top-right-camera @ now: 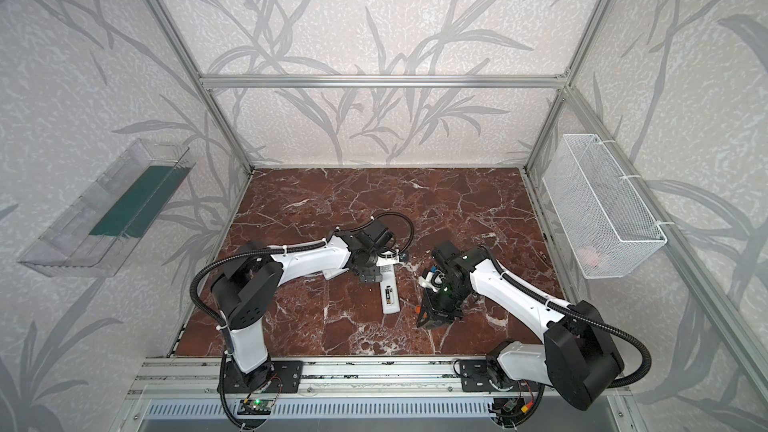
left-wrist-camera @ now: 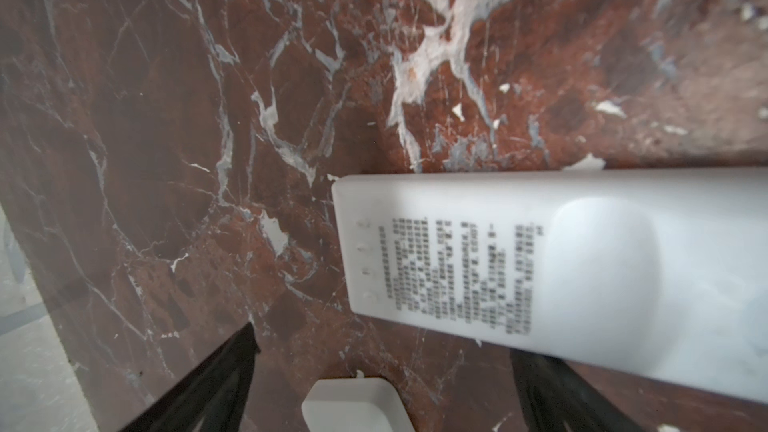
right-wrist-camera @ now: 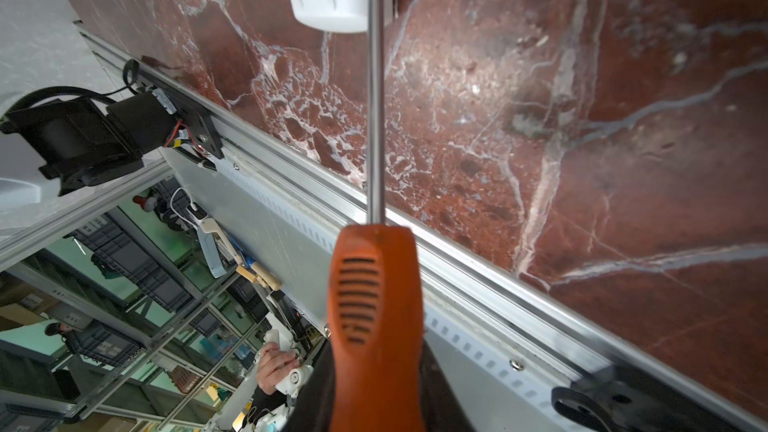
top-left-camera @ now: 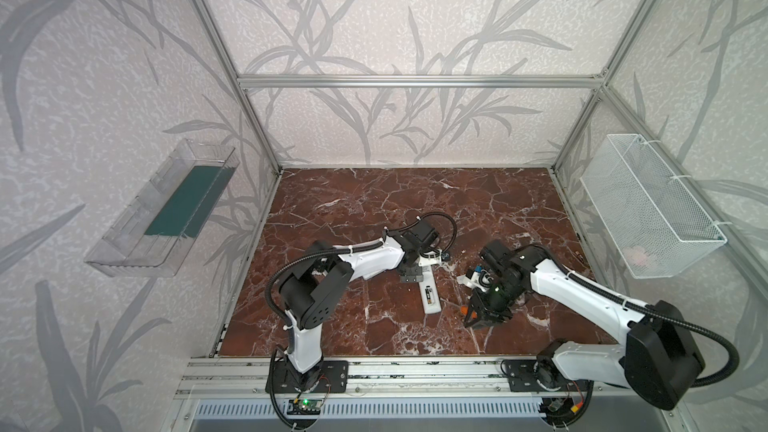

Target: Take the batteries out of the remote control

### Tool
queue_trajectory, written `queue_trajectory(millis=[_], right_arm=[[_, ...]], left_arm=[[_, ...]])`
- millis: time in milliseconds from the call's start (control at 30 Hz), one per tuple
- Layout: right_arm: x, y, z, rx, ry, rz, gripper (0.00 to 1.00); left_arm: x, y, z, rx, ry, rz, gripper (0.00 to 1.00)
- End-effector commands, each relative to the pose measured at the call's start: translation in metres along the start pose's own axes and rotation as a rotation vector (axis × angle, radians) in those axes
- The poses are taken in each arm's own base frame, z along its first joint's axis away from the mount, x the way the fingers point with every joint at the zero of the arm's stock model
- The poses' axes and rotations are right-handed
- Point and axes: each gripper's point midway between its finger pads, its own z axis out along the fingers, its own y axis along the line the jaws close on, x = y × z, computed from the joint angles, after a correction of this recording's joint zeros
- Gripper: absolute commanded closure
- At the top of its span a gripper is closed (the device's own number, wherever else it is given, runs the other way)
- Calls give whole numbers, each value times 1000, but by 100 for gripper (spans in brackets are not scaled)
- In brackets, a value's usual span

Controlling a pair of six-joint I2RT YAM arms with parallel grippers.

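- remote control [top-left-camera: 432, 308] lies flat on the marble table [top-left-camera: 374, 209], back side up, compartment open, between the two arms in both top views
- batteries [top-left-camera: 429, 296] sit inside that compartment, dark with yellow print; same in a top view [top-right-camera: 389, 296]
- left gripper [top-left-camera: 409, 276] is low over the remote's far end, fingers [left-wrist-camera: 216, 384] spread wide and holding nothing
- left wrist view: printed label end of the remote lies over one finger; a small white rounded piece [left-wrist-camera: 353, 405] sits between the fingers, touching neither; can't tell what it is
- right gripper [top-left-camera: 473, 313] is just right of the remote, clamped on the orange handle of the screwdriver [right-wrist-camera: 374, 317]
- right wrist view: the steel shaft points at the remote and crosses its near end beside the compartment; the tip is out of frame, so contact can't be judged
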Motion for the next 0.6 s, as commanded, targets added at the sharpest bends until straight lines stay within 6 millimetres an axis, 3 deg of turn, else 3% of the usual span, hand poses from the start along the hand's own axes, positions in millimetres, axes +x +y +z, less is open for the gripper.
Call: queue_trajectory(millis=[0,267,567], right_arm=[[-2,9,2,-53,1,-34,100],[-3,-4,16,-23,15,-23,100],[1,15,37,-19,37,-82,100]], left_arm=[[-5,-7,-20,76,-79,-62,4],[-4,-12,-5,117,-47,-69,5],[-32,1,1,144,-93,-84,6]])
